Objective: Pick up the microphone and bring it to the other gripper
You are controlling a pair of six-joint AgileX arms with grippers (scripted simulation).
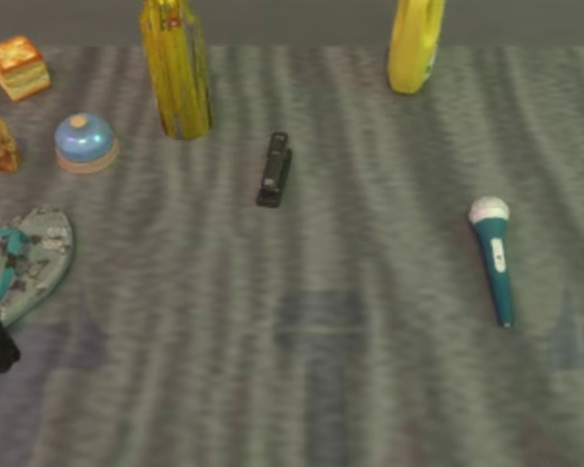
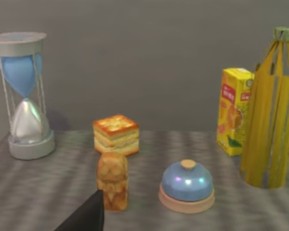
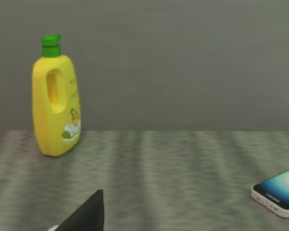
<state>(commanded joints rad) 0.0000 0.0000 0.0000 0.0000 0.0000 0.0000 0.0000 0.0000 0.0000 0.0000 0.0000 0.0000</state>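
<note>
Mic [image 1: 493,255] lies flat, untouched, well apart from both claws; looks light, rigid, slick plastic. Best hold is mid teal handle, below the round head. Claw state: can't tell for either.

The table [image 1: 370,389] surface was grey-green with pale rippled bands. The microphone [image 1: 494,257] had a teal handle, white-grey head and white patch. The stapler [image 1: 273,170] was black. The bell [image 1: 86,141] was iridescent blue on a tan base. The bottle [image 3: 55,103] was yellow with a green cap. The sandal [image 1: 29,258] was teal, mottled grey.
</note>
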